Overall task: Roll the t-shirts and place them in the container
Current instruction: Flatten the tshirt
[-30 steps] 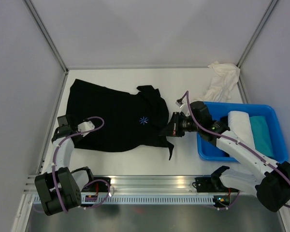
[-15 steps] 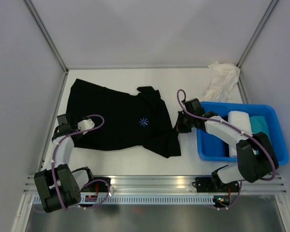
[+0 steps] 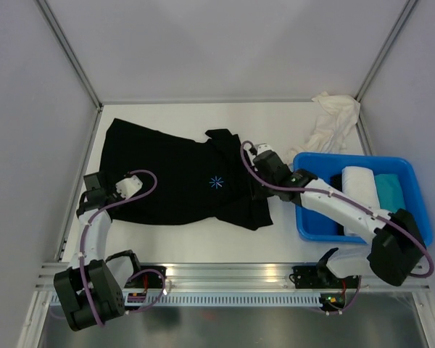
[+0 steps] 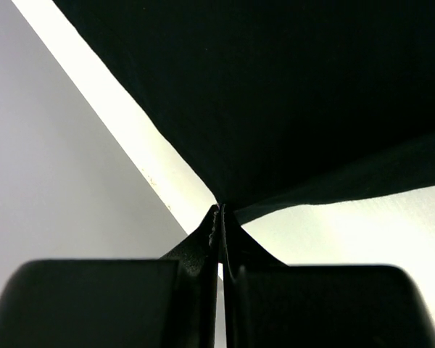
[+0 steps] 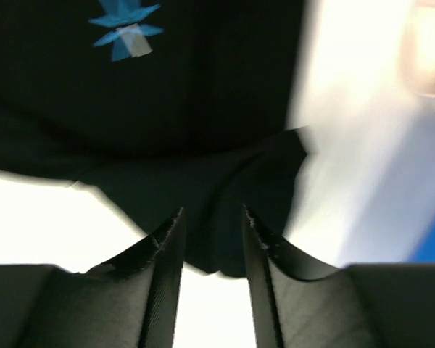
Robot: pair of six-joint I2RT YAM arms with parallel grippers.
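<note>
A black short-sleeved cloth t-shirt (image 3: 174, 174) lay spread flat on the left and middle of the white tabletop (image 3: 290, 127), its far edge near the tabletop's far edge. A small light-blue star mark (image 3: 216, 181) faced up on its chest. One sleeve pointed toward the far edge, and the cloth at its right side was bunched into a fold close to the near edge.

The left gripper (image 3: 100, 194) sat at the shirt's near-left corner, beside the tabletop's left edge. In the left wrist view its fingers (image 4: 216, 239) were pressed together, pinching the corner of the black t-shirt (image 4: 275, 94), which fanned away from the grip.

The right gripper (image 3: 259, 193) was over the bunched right side of the shirt. In the right wrist view its jaws stood apart with a clear gap, and the black cloth (image 5: 203, 87) lay beyond and below the fingertips (image 5: 167, 246) without being clamped. That view was blurred.

A blue plastic tub (image 3: 302, 225) stood at the tabletop's right side by the near edge. It held a rolled cream-white t-shirt (image 3: 359, 185) and, beside it, a teal t-shirt (image 3: 391, 197). A crumpled cream-white t-shirt (image 3: 333, 119) lay in the tabletop's far-right corner, apart from the tub.
</note>
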